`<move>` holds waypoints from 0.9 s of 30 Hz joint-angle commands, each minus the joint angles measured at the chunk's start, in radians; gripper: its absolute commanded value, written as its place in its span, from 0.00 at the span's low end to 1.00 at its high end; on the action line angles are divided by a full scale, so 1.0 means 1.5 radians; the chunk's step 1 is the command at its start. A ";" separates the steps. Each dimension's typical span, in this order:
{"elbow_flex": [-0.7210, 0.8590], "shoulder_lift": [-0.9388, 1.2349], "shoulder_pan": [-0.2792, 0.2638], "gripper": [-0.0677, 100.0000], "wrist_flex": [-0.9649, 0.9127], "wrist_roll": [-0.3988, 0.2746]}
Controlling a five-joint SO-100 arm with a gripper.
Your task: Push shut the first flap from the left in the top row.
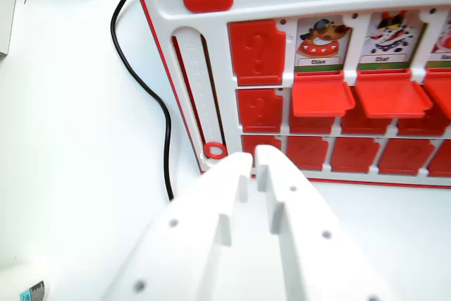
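Wrist view only. White pincer [255, 162] filled the lower middle of the frame, its two fingers nearly pressed together with a thin slit between them and nothing held. Tips sat low in front of the red-and-white game board [211, 5], about level with the bottom row of flaps and just right of the small red ring [215, 151] at the foot of the board's side slider [197, 89]. Task thing, the first top-row flap [258, 51], was the leftmost red panel just right of that slider; it showed a question mark and looked flat against the board, so it read as already shut. Next flap along [320, 94] hung open below a dog picture card [323, 40], and a further one [392, 94] likewise under its card. Flap under the target [258, 109] also looked closed. Black cable [144, 89] ran over the white bench [63, 139] left of the board. Step judged: push either done or pincer parked below target, not touching it. If more pressing were needed, the next move would call for raising the tips up two rows, keeping them left of the open flap, then nudging forward squarely onto the panel.
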 commanded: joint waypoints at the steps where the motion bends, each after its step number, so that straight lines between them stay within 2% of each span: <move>1: -0.086 0.176 0.022 0.00 0.103 -0.083; 8: -0.061 0.292 0.121 0.00 0.201 -0.169; 13: -0.019 0.390 0.167 0.00 0.214 -0.207; 22: 0.067 0.529 0.188 0.00 0.228 -0.227; 27: 0.144 0.601 0.194 0.00 0.179 -0.236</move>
